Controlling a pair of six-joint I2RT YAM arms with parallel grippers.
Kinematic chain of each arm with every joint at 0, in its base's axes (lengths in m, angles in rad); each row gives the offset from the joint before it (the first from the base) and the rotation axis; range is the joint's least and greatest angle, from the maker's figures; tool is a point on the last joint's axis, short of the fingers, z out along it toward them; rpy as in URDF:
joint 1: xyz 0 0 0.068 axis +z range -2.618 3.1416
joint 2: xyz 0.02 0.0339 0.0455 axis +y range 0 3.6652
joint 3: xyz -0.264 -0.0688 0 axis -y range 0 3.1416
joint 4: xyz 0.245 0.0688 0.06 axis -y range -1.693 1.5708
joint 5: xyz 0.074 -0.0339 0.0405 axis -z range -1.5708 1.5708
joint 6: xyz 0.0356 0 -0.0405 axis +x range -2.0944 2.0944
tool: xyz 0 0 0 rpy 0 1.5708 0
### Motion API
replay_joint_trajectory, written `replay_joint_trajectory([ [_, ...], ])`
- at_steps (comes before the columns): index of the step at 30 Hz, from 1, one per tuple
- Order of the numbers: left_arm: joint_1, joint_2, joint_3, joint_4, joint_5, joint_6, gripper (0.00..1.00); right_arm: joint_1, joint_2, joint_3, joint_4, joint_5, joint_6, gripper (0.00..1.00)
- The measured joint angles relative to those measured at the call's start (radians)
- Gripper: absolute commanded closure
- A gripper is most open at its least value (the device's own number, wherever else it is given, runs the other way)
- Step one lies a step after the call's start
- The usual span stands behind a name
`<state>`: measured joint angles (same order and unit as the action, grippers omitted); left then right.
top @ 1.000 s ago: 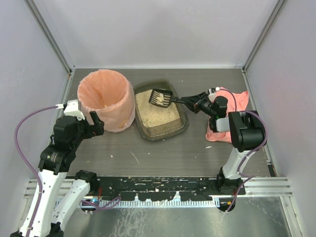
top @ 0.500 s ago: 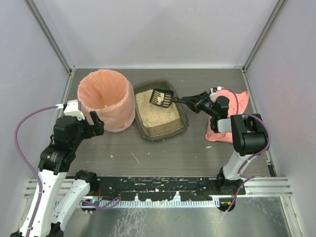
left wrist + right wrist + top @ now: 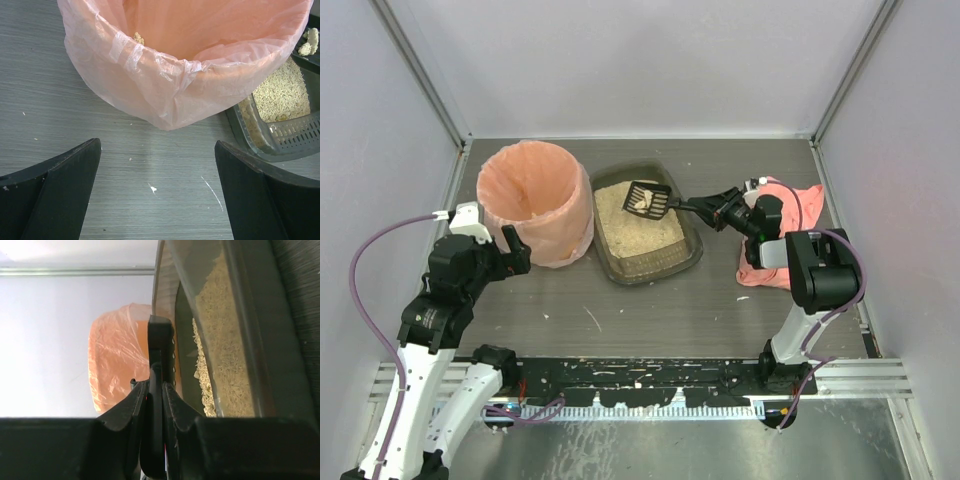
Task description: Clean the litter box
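The litter box is a shallow dark tray with beige litter, at the table's middle; it also shows in the left wrist view and the right wrist view. My right gripper is shut on the handle of a black slotted scoop, held above the box's far part with a pale clump in it. The scoop shows edge-on in the right wrist view between the fingers. My left gripper is open and empty, just in front of the pink-lined round bin.
The bin's bag holds a small clump. A pink cloth lies under my right arm at the right. Small white specks dot the grey table. Walls close in the left, right and back.
The scoop has hardly moved, with the clump in it. The left arm has not moved.
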<state>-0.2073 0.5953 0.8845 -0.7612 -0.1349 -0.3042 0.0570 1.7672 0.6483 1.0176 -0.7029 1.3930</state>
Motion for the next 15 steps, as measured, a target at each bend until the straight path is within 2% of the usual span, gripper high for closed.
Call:
replay_joint_trajectory([
  [12, 0.000, 0.000, 0.000, 0.000, 0.000, 0.000, 0.02, 0.004, -0.023, -0.004, -0.054, 0.010, -0.031, 0.99],
  [15, 0.000, 0.000, 0.000, 0.000, 0.000, 0.000, 0.02, 0.011, -0.029, 0.019, -0.121, 0.004, -0.067, 0.99],
])
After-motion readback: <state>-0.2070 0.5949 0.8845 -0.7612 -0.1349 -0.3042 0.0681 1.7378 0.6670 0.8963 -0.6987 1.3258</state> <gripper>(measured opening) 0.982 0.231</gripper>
